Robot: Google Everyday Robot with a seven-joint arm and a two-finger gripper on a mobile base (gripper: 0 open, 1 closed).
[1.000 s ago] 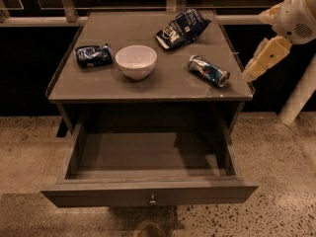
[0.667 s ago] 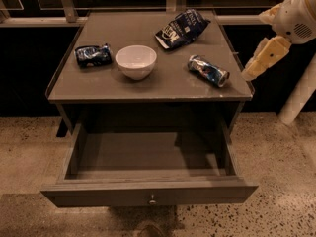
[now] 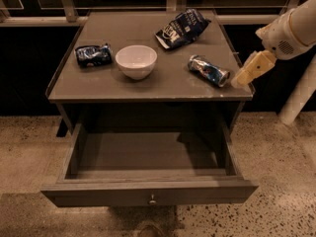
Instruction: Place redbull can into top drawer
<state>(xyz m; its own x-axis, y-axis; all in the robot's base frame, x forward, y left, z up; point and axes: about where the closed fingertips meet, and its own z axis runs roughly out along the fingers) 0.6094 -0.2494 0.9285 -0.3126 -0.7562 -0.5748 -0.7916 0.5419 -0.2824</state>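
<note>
The redbull can (image 3: pixel 209 70) lies on its side on the right part of the cabinet top (image 3: pixel 98 85), silver and blue. My gripper (image 3: pixel 238 80) hangs just right of it, by the top's right edge, a short gap away. The top drawer (image 3: pixel 148 195) is pulled wide open below, its inside bare, with a small round knob (image 3: pixel 152 199) on its front panel.
A white bowl (image 3: pixel 136 60) stands mid-top. A dark-blue can lies at the left. A blue-and-white chip bag (image 3: pixel 182 27) lies at the back right. A white post (image 3: pixel 300 93) stands at the far right on the speckled floor.
</note>
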